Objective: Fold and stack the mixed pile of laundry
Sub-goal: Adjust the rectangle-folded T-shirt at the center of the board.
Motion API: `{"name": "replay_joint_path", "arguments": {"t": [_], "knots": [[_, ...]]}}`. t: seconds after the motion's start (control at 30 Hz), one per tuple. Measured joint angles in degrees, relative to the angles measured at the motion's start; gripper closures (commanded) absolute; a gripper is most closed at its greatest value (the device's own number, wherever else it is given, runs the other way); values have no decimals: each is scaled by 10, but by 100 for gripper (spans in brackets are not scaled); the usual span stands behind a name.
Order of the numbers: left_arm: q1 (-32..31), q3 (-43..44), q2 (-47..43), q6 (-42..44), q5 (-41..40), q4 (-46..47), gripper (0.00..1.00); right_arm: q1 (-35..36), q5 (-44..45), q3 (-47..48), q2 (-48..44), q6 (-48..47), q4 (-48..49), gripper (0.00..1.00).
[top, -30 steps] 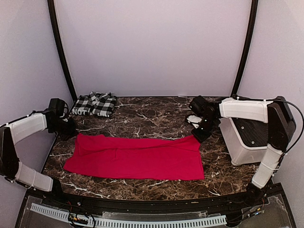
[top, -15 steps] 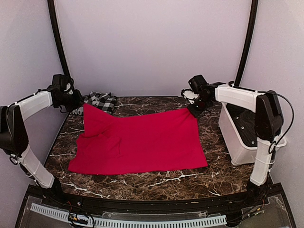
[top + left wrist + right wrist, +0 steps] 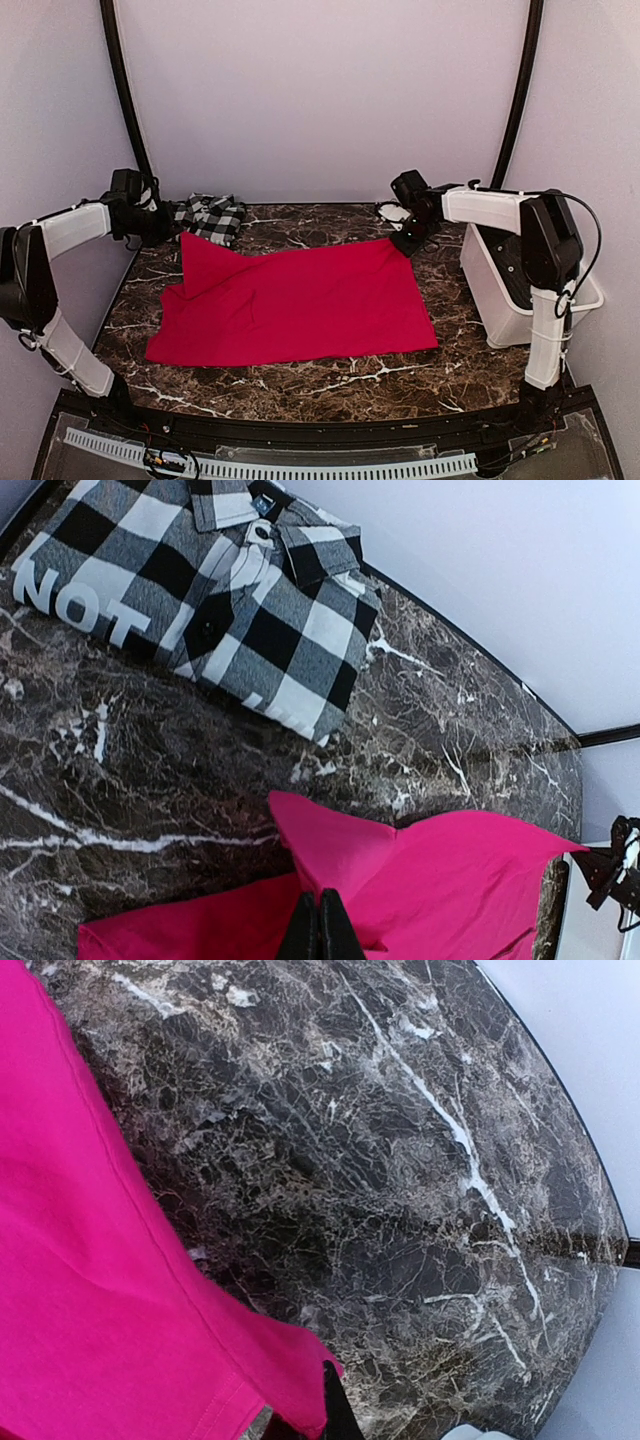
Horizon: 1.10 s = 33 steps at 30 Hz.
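Observation:
The plain red garment [image 3: 300, 298] lies spread flat across the middle of the dark marble table [image 3: 300, 225]. My left gripper [image 3: 178, 232] is shut on its far left corner [image 3: 330, 850], held a little above the table. My right gripper [image 3: 405, 240] is shut on its far right corner [image 3: 290, 1380]. The black-and-white checked garment [image 3: 208, 214] with white lettering lies folded at the far left corner, just beyond my left gripper; it fills the upper left of the left wrist view [image 3: 200, 590].
A white plastic bin [image 3: 520, 290] stands at the right edge of the table, beside and under my right arm. Curved black poles rise at the back corners. Pale walls close in on three sides.
Both grippers pulled the red garment's far edge away from me, unfolding it from a narrow band into a wide sheet, then lowered it toward the table.

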Motion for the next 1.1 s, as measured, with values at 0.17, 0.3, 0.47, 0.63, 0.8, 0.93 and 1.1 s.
{"name": "replay_joint_path", "arguments": {"t": [0.17,0.3,0.47,0.63,0.8,0.93,1.1], "knots": [[0,-45,-68,3,18,-24,100,0,-8,-42,-11,0,17,100],[0,-59,-130,7,29,-47,100,0,-17,-80,-36,0,20,100],[0,-80,-185,13,43,-80,100,0,-23,-104,-66,0,22,100],[0,-115,-230,10,56,-120,100,4,-22,-119,-84,0,21,100],[0,-146,-277,0,59,-163,100,12,-17,-143,-100,3,11,100],[0,-157,-300,-9,59,-192,100,21,-10,-162,-106,11,5,100],[0,-181,-301,-16,59,-211,100,31,-4,-180,-106,19,-2,100]]}}
